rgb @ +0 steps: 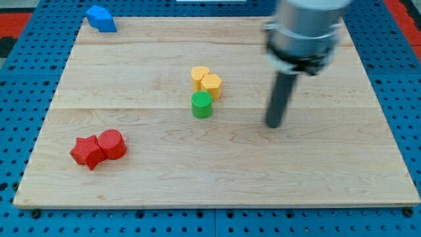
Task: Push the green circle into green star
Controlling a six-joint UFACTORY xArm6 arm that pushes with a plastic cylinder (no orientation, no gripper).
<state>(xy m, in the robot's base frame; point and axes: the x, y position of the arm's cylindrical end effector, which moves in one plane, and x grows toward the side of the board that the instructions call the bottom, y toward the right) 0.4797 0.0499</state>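
Note:
The green circle (202, 105) stands near the middle of the wooden board (217, 171), touching the two yellow blocks above it. My tip (273, 124) rests on the board to the right of the green circle, well apart from it. The rod and the blurred arm above it cover the upper right of the board. The green star is hidden behind the arm and does not show.
Two yellow blocks (206, 79) sit just above the green circle. A red star (86, 151) and a red circle (112, 143) touch each other at the lower left. A blue block (100, 18) lies at the top left corner.

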